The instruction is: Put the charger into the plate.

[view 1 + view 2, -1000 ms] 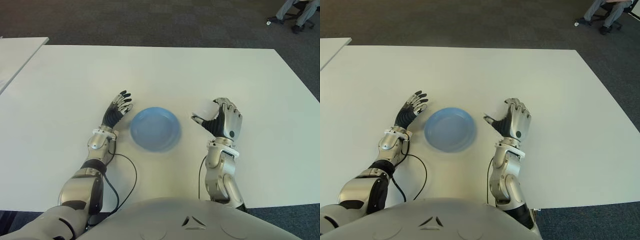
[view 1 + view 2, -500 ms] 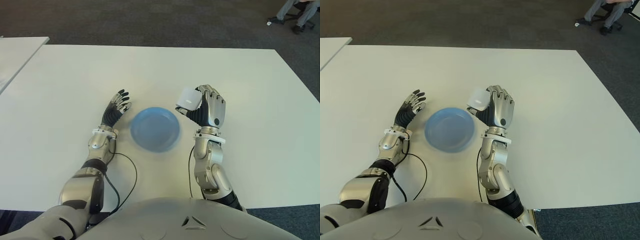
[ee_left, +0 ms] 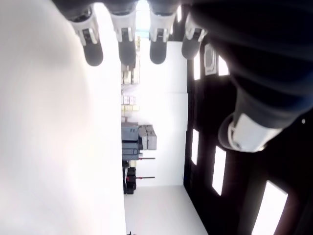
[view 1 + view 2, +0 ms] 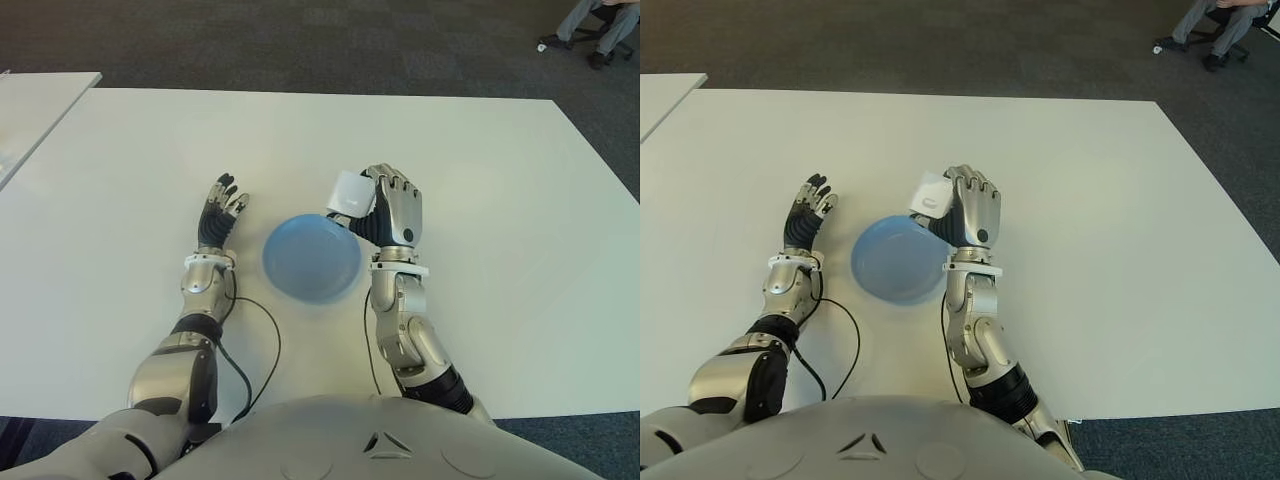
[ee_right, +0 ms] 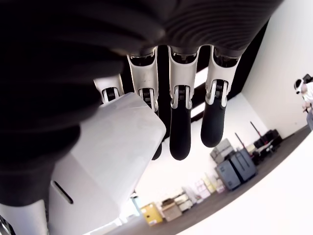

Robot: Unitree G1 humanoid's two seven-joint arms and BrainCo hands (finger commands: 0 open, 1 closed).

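charger (image 4: 352,192): white rounded cube | right hand (image 4: 392,208) fingers clasp it | left hand (image 4: 218,215) splayed, empty

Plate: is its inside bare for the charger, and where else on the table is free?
The blue plate is bare inside. The right robot hand holds the white charger over its far right rim. The white table is free beyond both hands and right of the right arm. The left robot hand shows left of the plate.

I saw the blue plate (image 4: 311,258) lying bare, open from above. My right hand (image 4: 388,208), clutching the white charger (image 4: 352,192), stood at the plate's far right rim. My left hand (image 4: 218,216) lay apart on the bench (image 4: 480,170), leaving room between.
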